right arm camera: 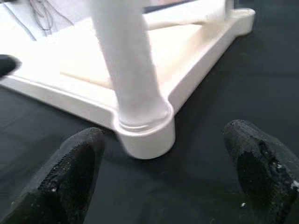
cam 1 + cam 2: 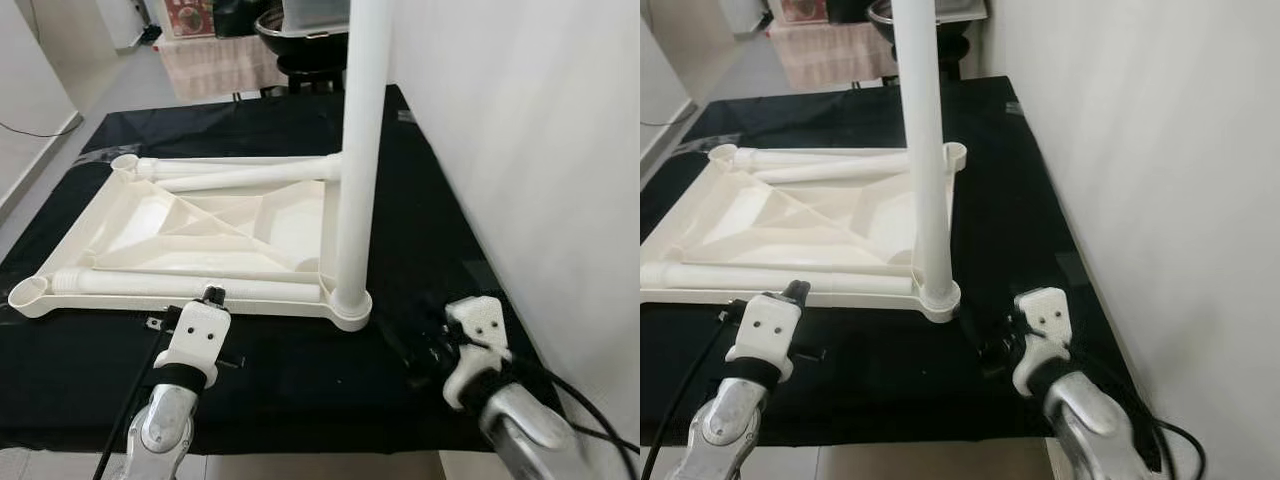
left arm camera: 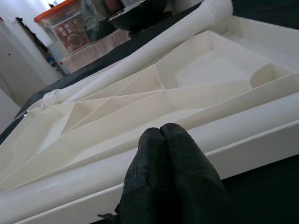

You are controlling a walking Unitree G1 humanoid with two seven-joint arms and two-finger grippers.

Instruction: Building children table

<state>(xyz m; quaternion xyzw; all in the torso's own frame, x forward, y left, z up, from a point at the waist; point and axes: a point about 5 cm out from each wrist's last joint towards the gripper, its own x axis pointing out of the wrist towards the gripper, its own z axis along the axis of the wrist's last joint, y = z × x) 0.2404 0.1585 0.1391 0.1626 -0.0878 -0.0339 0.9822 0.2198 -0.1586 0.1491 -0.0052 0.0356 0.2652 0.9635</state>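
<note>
White plastic tabletop (image 2: 215,225) lies upside down on the black-covered worktop (image 2: 300,370), ribbed underside facing up. One white leg (image 2: 360,150) stands upright in the tabletop's near corner socket (image 2: 350,303), on the wall side. Loose legs (image 2: 230,180) lie across the tabletop's far part; another leg (image 2: 190,287) lies along its near edge. Left end effector (image 2: 212,294), fingers (image 3: 168,172) clenched together and holding nothing, sits just at the near edge beside that lying leg. Right end effector (image 1: 163,172), fingers (image 1: 261,168) spread apart and released, hovers low over the worktop near the socket, facing the upright leg's base.
</note>
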